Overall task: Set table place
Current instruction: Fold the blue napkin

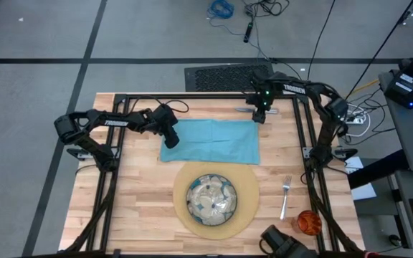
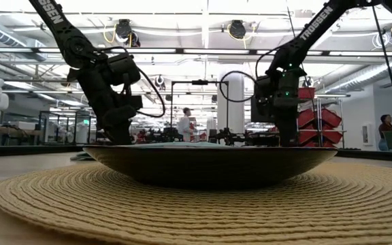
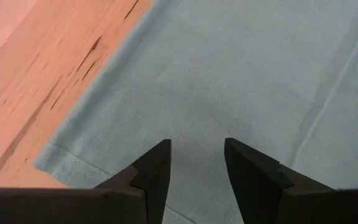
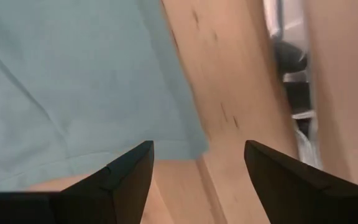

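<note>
Clearly empty and parted, both hands, left (image 1: 171, 141) and right (image 1: 259, 117), flank the flat teal cloth napkin (image 1: 212, 141) at centre frame; uneven pinches could bunch it.

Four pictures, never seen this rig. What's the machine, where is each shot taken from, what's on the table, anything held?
It is a robot with two dark arms, each ending in a two-finger pincer, working at a wooden table.

The high view looks straight down. The low view sits at tabletop height, right behind the placemat. The other two pictures come from cameras on the wrists, looking past each arm's own fingers.

On the table: a teal napkin spread flat, a round placemat with a patterned bowl on it, a fork to its right, and an orange cup near the right front corner.

The left pincer is over the napkin's left end, jaws apart. The right pincer is open by the napkin's far right corner. Neither holds anything.
</note>
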You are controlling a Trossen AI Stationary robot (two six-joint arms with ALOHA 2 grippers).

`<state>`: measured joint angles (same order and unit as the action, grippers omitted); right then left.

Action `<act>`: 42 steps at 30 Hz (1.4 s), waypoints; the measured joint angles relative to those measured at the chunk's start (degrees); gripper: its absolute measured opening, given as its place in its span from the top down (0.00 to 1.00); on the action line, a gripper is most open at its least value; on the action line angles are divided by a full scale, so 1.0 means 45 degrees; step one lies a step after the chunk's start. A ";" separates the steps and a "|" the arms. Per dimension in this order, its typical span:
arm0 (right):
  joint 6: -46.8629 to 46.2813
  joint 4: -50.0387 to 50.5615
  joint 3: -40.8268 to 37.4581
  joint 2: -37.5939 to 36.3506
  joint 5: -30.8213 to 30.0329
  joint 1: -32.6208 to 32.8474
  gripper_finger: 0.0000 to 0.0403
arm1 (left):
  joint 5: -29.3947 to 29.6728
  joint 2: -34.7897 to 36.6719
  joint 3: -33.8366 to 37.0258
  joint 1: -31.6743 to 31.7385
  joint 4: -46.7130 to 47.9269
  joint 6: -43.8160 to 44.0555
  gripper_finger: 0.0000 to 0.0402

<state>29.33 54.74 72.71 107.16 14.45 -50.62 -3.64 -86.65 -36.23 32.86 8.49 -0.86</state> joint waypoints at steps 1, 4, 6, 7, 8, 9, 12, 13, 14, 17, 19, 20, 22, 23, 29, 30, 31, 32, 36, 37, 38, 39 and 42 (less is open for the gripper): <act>0.0084 -0.0008 0.0000 0.0153 -0.0097 0.0049 0.40 | 0.0000 0.0000 0.0000 0.0000 0.0001 0.0002 0.66; 0.0356 -0.0116 -0.0005 0.0631 -0.0209 0.0275 0.40 | 0.0000 0.0000 0.0000 0.0000 0.0002 0.0004 0.66; 0.0414 -0.0243 -0.0005 0.0937 -0.0251 0.0432 0.40 | 0.0000 0.0000 0.0000 0.0000 0.0003 -0.0001 0.66; 0.0460 -0.0233 0.0027 0.1056 -0.0314 0.0476 0.40 | 0.0000 0.0000 0.0000 0.0000 0.0001 -0.0005 0.66; 0.0516 -0.0216 0.0051 0.1170 -0.0353 0.0518 0.40 | -0.0005 0.0000 0.0000 0.0000 0.0002 -0.0014 0.66; 0.0544 -0.0153 0.0066 0.1285 -0.0323 0.0534 0.40 | -0.0005 0.0000 0.0000 0.0000 0.0006 -0.0019 0.66; 0.0635 -0.0177 0.0059 0.1460 -0.0314 0.0565 0.43 | -0.0005 0.0000 0.0000 0.0000 0.0006 -0.0109 0.66; 0.0640 -0.0216 0.0054 0.1443 -0.0430 0.0594 0.45 | -0.0005 0.0000 0.0001 0.0000 0.0011 -0.0130 0.66; 0.0652 -0.0243 0.0049 0.1395 -0.0537 0.0619 0.49 | -0.0005 0.0000 0.0000 0.0000 0.0005 -0.0184 0.66; 0.0782 -0.0243 0.0049 0.1292 -0.0755 0.0683 0.65 | -0.0005 0.0000 0.0005 -0.0002 0.0002 -0.0229 0.66; 0.0934 -0.0023 0.0047 0.1296 -0.0767 0.0739 0.79 | 0.0000 0.0000 0.0005 0.0000 -0.0054 -0.0234 0.66; 0.0976 0.0201 0.0042 0.1311 -0.0637 0.0797 0.86 | 0.0007 0.0000 0.0005 -0.0003 -0.0062 -0.0234 0.66; 0.1052 0.0735 -0.0005 0.1335 -0.0100 0.0915 0.96 | 0.0025 0.0000 0.0005 0.0000 -0.0052 -0.0234 0.66; 0.1031 0.0985 -0.0047 0.1353 0.0045 0.1020 0.97 | 0.0038 0.0000 0.0005 0.0000 -0.0048 -0.0238 0.66; 0.0939 0.1675 -0.0053 0.1211 -0.0068 0.1501 0.99 | 0.0158 0.0000 0.0005 -0.0004 -0.0052 -0.0331 0.66; 0.0868 0.1655 -0.0053 0.1104 -0.0134 0.1557 0.99 | 0.0160 0.0000 0.0005 -0.0005 -0.0044 -0.0346 0.66; 0.0806 0.1570 -0.0053 0.0963 -0.0247 0.1579 1.00 | 0.0165 0.0000 0.0005 0.0000 -0.0041 -0.0346 0.66; 0.0754 0.1449 -0.0050 0.0802 -0.0433 0.1596 1.00 | 0.0170 0.0000 0.0005 0.0000 -0.0055 -0.0351 0.66; 0.0561 0.1339 0.0045 0.0098 -0.0892 0.1497 1.00 | 0.0175 0.0000 0.0005 0.0000 -0.0048 -0.0346 0.66; 0.0442 0.1355 0.0138 -0.0042 -0.0893 0.1449 1.00 | 0.0178 0.0000 0.0005 0.0000 -0.0051 -0.0349 0.66; 0.0362 0.1379 0.0245 -0.0179 -0.0880 0.1416 1.00 | 0.0180 0.0000 0.0005 0.0000 -0.0057 -0.0346 0.66; 0.0304 0.1516 0.0349 -0.0297 -0.0868 0.1412 1.00 | 0.0185 0.0000 0.0005 0.0000 -0.0052 -0.0346 0.66; 0.0257 0.2039 0.0660 -0.0427 -0.0742 0.1458 1.00 | 0.0194 0.0000 0.0005 0.0000 -0.0097 -0.0346 0.66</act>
<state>30.48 63.92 75.68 105.24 11.11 -44.06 -2.76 -86.65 -36.21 32.86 8.05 -2.42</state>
